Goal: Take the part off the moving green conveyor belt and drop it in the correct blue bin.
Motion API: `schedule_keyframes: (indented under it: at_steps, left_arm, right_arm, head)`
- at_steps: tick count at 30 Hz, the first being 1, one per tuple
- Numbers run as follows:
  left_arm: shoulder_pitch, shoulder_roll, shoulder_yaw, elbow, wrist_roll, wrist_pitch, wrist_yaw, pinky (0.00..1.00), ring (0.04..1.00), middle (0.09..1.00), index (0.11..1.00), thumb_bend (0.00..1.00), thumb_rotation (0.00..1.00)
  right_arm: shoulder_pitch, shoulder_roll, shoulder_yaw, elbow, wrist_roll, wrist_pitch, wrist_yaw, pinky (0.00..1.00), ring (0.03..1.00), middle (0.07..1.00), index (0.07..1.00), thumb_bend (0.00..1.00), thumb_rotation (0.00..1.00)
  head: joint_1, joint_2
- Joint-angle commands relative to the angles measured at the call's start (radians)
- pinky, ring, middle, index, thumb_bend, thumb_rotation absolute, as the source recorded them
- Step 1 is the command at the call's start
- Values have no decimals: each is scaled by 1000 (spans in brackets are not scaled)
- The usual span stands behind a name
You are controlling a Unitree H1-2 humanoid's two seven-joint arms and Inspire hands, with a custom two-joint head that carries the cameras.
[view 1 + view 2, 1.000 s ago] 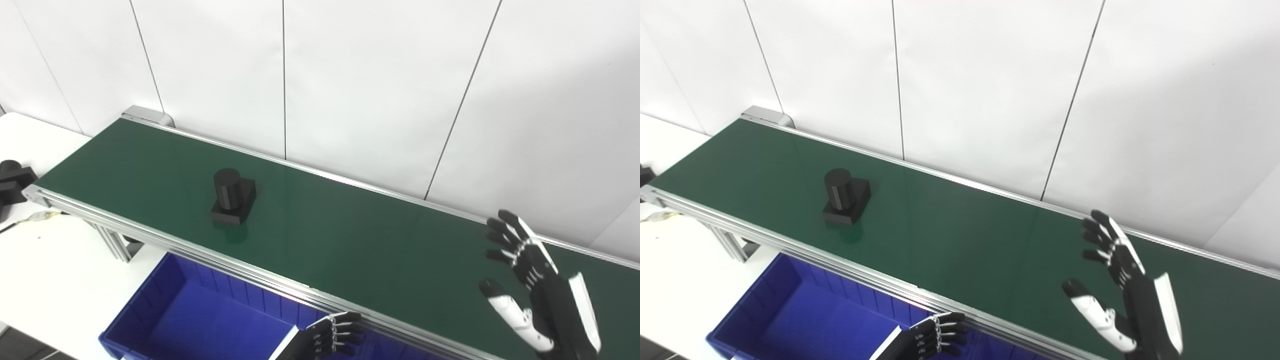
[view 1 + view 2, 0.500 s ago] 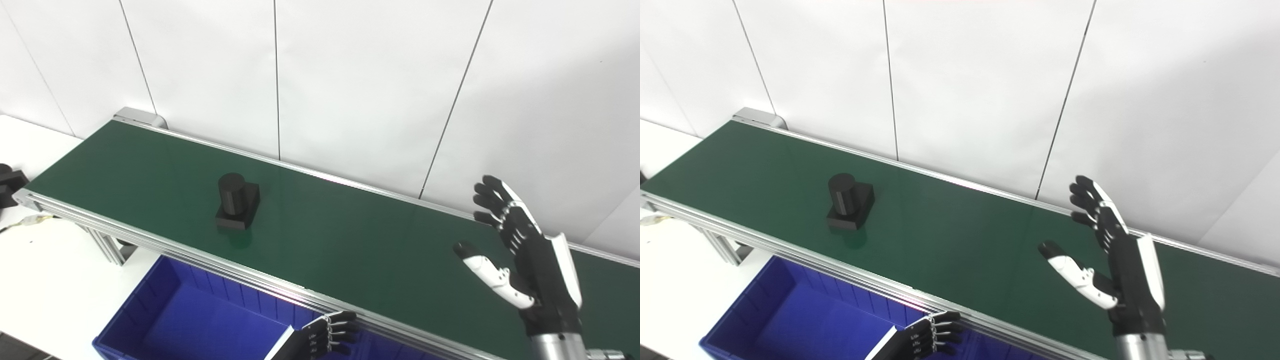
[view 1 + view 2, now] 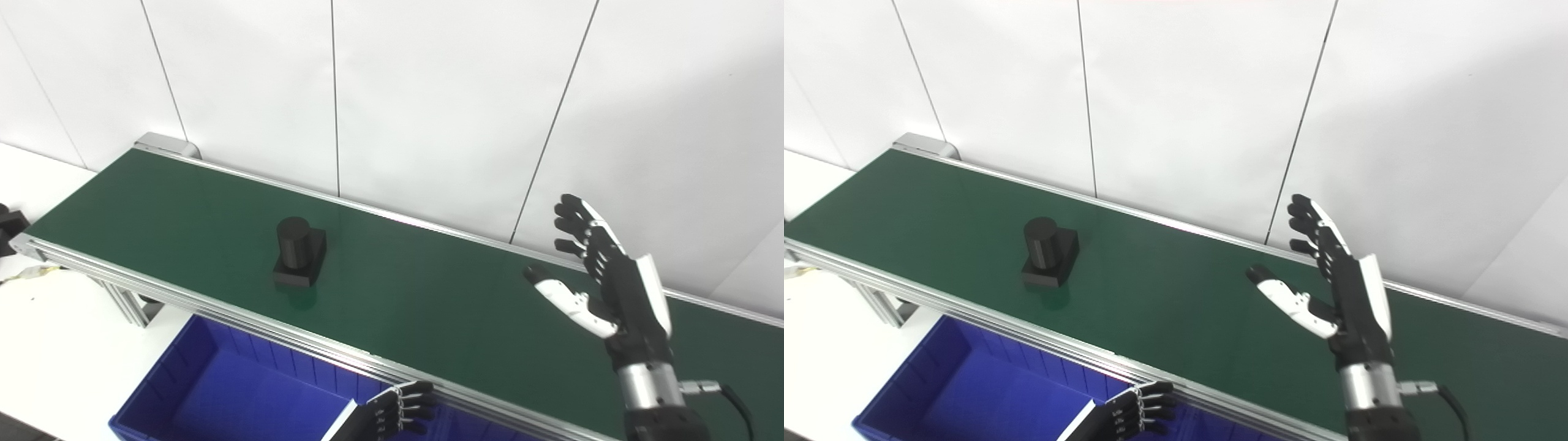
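Note:
A black part [image 3: 298, 252], a cylinder upright on a square base, rides on the green conveyor belt [image 3: 429, 300] left of the middle. My right hand [image 3: 603, 278] is open, fingers spread and thumb out, raised above the belt's right part, well to the right of the part. My left hand [image 3: 398, 413] is low at the bottom edge, below the belt's near rail and over the blue bin [image 3: 245, 392], fingers extended; it holds nothing that I can see.
The belt's aluminium near rail [image 3: 202, 300] runs between the bin and the belt. A white wall stands right behind the belt. A white table [image 3: 55, 331] lies at the left, with a black object [image 3: 6, 223] at its left edge.
The part has ridden to the right along the belt. My right hand has risen and moved left, toward the part. The camera has shifted a little. The left hand has stayed low.

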Motion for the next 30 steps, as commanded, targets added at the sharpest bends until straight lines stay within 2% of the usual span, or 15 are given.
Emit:
schedule_keyframes:
  at_steps: [1, 7, 11, 19, 26, 30]
  left_arm:
    - [-12, -13, -1, -9, -4, -44, -11, 693, 755, 785, 819, 939, 526]
    - [-13, -18, -1, -8, -1, -44, -10, 691, 755, 785, 819, 940, 529]
    - [-14, -21, -1, -6, -3, -44, -13, 693, 756, 786, 820, 940, 528]
    - [-19, -28, -4, -1, -1, -44, -15, 699, 759, 788, 824, 934, 528]
    - [-20, -38, -6, 2, 15, -44, -5, 692, 755, 785, 825, 931, 537]
    - [-22, -42, -8, 5, 22, -44, -3, 687, 753, 784, 825, 929, 543]
  right_arm:
    - [-47, 10, 9, 21, -17, -32, -18, 819, 875, 885, 903, 656, 487]
    - [-89, 20, 32, 126, -43, -65, -40, 811, 870, 879, 906, 695, 515]
    - [-112, 31, 40, 207, -35, -113, -54, 816, 873, 879, 908, 712, 527]
    - [-166, 68, 56, 358, -37, -170, -87, 787, 859, 867, 893, 727, 474]
    - [-209, 86, 80, 451, -67, -161, -101, 800, 864, 864, 897, 722, 478]
    - [-237, 93, 89, 513, -71, -180, -106, 799, 857, 859, 898, 711, 449]
  head:
    - [-5, 2]
    - [-8, 5]
    - [-13, 6]
    - [-13, 6]
    - [-8, 7]
    - [-6, 6]
